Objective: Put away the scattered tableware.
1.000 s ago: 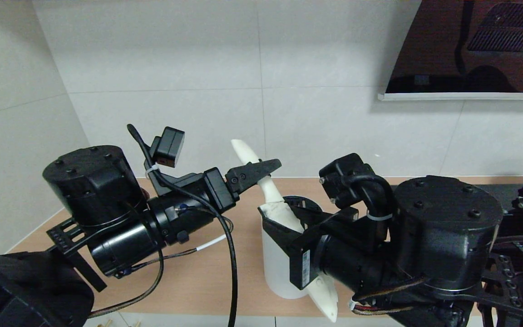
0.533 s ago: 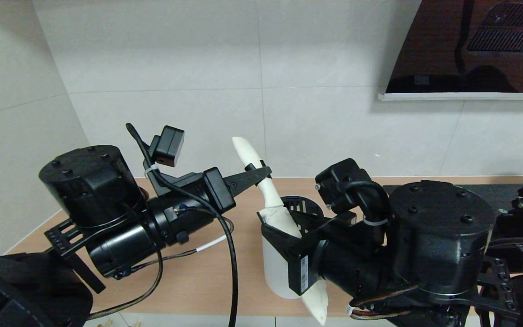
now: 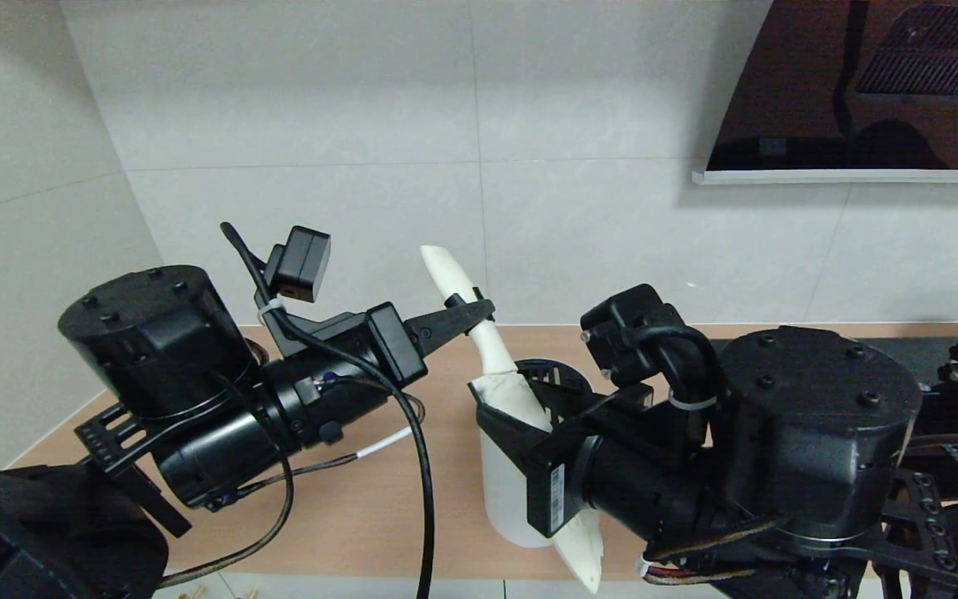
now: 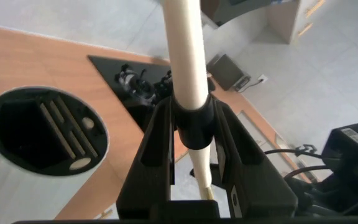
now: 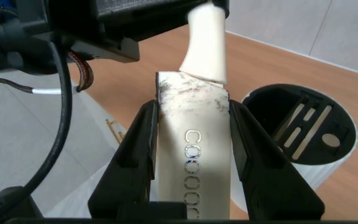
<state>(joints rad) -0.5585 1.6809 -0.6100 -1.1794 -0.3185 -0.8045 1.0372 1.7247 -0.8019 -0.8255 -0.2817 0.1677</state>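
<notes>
Where tiles (image 3: 595, 233) meet wooden counter (image 3: 362, 507), white holder (image 3: 504, 491)

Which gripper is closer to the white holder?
Right. The right gripper sits just beside the holder top; the left gripper is higher, on the knife handle.

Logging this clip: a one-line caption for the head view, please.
Left end effector and right end effector both grip a white knife near a slotted holder on the counter.

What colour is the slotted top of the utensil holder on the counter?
The slotted top is black, on a white body; it shows best in the left wrist view.
</notes>
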